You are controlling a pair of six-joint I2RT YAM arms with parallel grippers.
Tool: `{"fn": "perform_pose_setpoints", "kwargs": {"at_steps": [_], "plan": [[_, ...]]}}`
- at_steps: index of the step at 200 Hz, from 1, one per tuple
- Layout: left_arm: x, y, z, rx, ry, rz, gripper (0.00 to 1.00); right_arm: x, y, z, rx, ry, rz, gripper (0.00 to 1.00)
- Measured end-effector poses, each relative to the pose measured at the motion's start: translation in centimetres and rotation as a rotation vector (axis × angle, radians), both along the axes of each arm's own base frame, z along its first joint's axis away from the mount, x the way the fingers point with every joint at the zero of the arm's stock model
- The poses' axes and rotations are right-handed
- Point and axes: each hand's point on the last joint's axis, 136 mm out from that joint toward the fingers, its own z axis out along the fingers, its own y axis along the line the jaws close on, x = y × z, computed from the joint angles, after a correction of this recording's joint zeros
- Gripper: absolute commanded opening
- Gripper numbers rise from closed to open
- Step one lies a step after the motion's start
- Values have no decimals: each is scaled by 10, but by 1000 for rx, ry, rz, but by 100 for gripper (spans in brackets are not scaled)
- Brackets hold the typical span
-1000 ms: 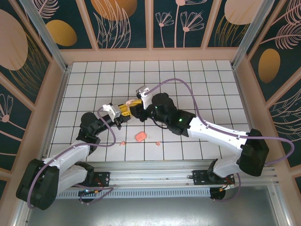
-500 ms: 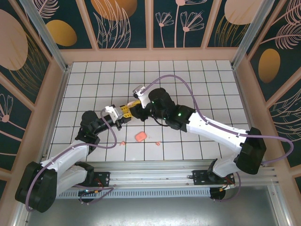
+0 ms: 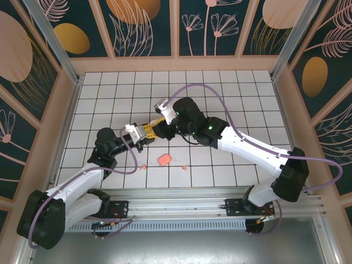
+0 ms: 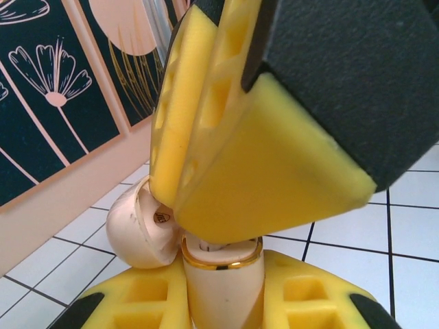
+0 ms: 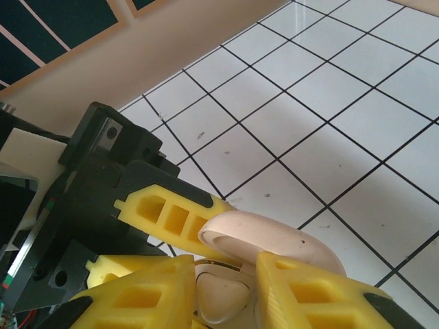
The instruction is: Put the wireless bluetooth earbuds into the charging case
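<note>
Earbuds (image 3: 144, 166) lie loose on the surface (image 3: 242, 99), near the arm bases. Left hand (image 4: 221, 305) clamps the open case (image 4: 221, 271); right hand (image 5: 223, 291) straddles it, whether gripping I cannot tell. Loading looks unstarted.

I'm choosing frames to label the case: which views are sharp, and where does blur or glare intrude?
Top external: evenly lit, sharp, no harsh shadows. Left wrist: the right gripper's fingers loom close, blocking much; the rim of the charging case is crisp. Right wrist: tiles sharp, no glare.
</note>
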Motion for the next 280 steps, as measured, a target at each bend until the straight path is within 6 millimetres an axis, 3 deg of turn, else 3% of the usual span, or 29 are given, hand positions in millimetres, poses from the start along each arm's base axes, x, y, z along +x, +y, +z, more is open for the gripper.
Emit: {"fn": "perform_pose_setpoints", "kwargs": {"at_steps": [90, 150, 175, 212, 252, 280], "plan": [[-1, -2, 7, -71, 32, -15, 11, 0, -4, 11, 83, 93, 24, 37], [-8, -6, 14, -89, 12, -58, 11, -2, -31, 50, 239, 73, 37, 46], [-11, -8, 14, -89, 15, -74, 11, 9, -46, 65, 304, 85, 43, 52], [-12, -9, 15, -90, 13, -83, 12, 16, -37, 60, 299, 152, 115, 59], [-14, -9, 16, -93, 17, -94, 12, 15, -20, 31, 260, 271, 187, 61], [-14, -9, 16, -94, 21, -94, 12, 11, -16, 23, 249, 319, 222, 61]]}}
